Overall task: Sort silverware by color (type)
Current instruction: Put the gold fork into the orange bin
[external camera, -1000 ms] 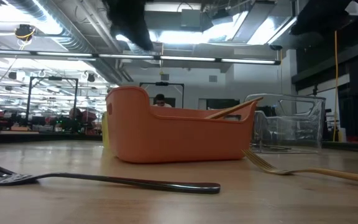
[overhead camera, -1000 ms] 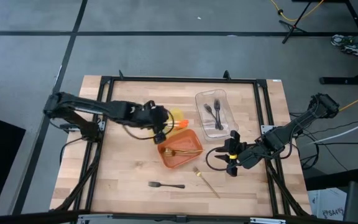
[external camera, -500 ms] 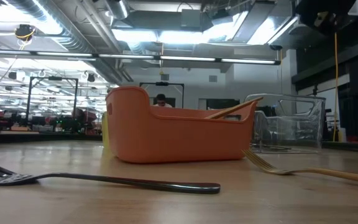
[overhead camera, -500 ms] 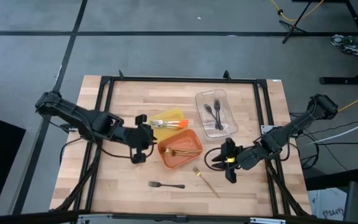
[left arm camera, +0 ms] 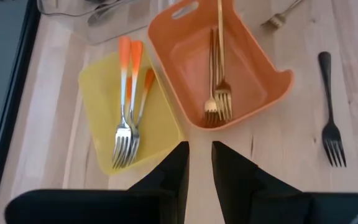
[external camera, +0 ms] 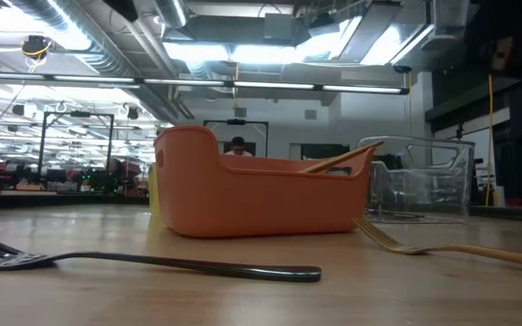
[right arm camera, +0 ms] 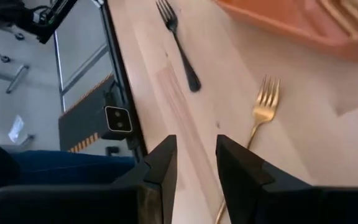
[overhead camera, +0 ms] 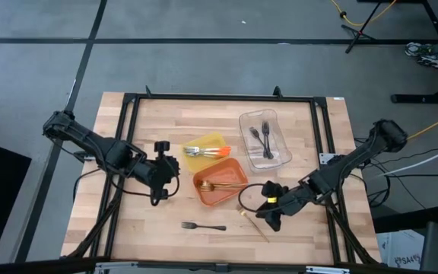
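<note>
A gold fork (overhead camera: 253, 223) and a black fork (overhead camera: 204, 226) lie flat on the wooden table near its front edge. More gold forks (left arm camera: 219, 81) rest in the orange tray (overhead camera: 220, 183). Orange-handled forks (left arm camera: 129, 106) lie in the yellow tray (overhead camera: 204, 144), and black forks (overhead camera: 265, 137) in the clear tray (overhead camera: 277, 156). My left gripper (left arm camera: 199, 149) hovers open and empty to the left of the orange tray (overhead camera: 175, 173). My right gripper (right arm camera: 196, 146) is open and empty, slanting down just right of the gold fork (overhead camera: 268, 215).
A black frame (overhead camera: 131, 122) runs around the table. Bare wood lies at the near left (overhead camera: 128, 228) and near right (overhead camera: 303, 236). In the low view the black fork (external camera: 152, 263) and gold fork (external camera: 442, 246) lie in front of the orange tray (external camera: 261, 195).
My left gripper has drawn back from over the yellow and orange trays toward the table's left and near edges. My right gripper has gone down and toward the table's left, nearer the gold fork, rolling its wrist. No fork has moved.
</note>
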### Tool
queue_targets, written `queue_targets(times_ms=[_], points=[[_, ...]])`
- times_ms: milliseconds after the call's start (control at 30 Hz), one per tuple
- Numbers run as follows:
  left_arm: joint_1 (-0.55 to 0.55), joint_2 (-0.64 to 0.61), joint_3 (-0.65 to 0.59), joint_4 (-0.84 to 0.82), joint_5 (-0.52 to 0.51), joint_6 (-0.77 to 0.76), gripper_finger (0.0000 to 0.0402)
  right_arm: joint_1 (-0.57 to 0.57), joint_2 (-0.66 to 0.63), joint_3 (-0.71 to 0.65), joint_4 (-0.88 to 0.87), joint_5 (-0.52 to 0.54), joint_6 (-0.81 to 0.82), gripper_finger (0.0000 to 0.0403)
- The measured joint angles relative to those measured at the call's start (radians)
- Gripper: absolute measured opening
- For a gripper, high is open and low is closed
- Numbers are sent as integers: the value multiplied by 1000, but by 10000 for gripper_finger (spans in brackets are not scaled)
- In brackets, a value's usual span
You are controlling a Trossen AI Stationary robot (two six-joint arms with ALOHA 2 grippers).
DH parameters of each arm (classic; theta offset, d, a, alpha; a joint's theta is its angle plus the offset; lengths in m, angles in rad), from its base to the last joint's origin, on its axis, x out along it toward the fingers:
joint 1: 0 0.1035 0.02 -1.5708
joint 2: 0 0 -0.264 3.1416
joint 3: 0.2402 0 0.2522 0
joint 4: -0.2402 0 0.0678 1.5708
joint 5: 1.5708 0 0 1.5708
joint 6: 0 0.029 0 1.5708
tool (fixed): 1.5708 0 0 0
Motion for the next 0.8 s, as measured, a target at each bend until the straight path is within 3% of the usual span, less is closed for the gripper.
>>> queue_targets(times_ms=[200, 367, 567, 800], points=[[-21, 0, 0, 2, 0, 0, 63, 58, 41, 25, 16, 24, 132, 104], [-40, 0, 0, 8, 0, -1, 63, 145, 89, 78, 18, 167, 201, 104], [-60, 0, 0, 20, -1, -2, 63, 198, 177, 136, 9, 351, 202, 104], [-84, 0, 0, 36, 0, -3, 63, 190, 303, 178, 10, 409, 113, 104]])
